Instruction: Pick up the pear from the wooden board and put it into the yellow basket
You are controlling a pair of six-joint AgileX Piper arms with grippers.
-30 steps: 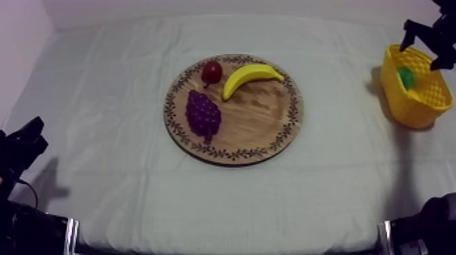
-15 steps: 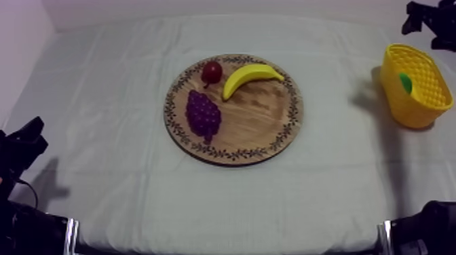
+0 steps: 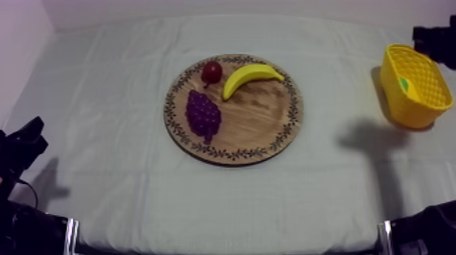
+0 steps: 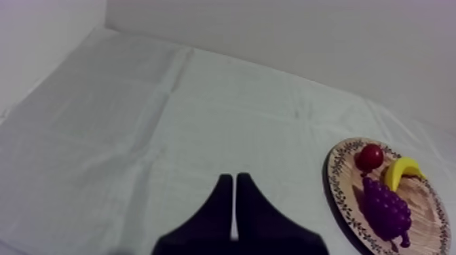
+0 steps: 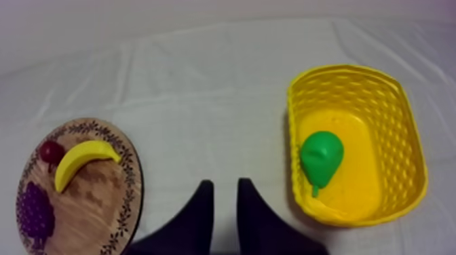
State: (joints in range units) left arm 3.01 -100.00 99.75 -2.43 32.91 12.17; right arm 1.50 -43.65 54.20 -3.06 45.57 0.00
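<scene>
The green pear (image 5: 321, 157) lies inside the yellow basket (image 5: 407, 135), stalk end toward the near wall. In the top view the pear (image 3: 405, 84) is a small green patch in the basket (image 3: 434, 102) at the right edge. My right gripper (image 5: 225, 186) hangs above the cloth between board and basket, its fingers a narrow gap apart with nothing between them. Its dark shape (image 3: 429, 37) sits at the upper right, beyond the basket. My left gripper (image 4: 234, 203) rests shut as a narrow wedge over the cloth, low at the left (image 3: 24, 139).
The round wooden board (image 3: 271, 129) in the middle carries a banana (image 3: 250, 76), a bunch of grapes (image 3: 203, 114) and a small red fruit (image 3: 212, 71). Bare cloth lies between board and basket.
My right gripper has drawn up and back from over the basket, and its fingers have come close together. The pear stays in the basket. The left arm has not moved.
</scene>
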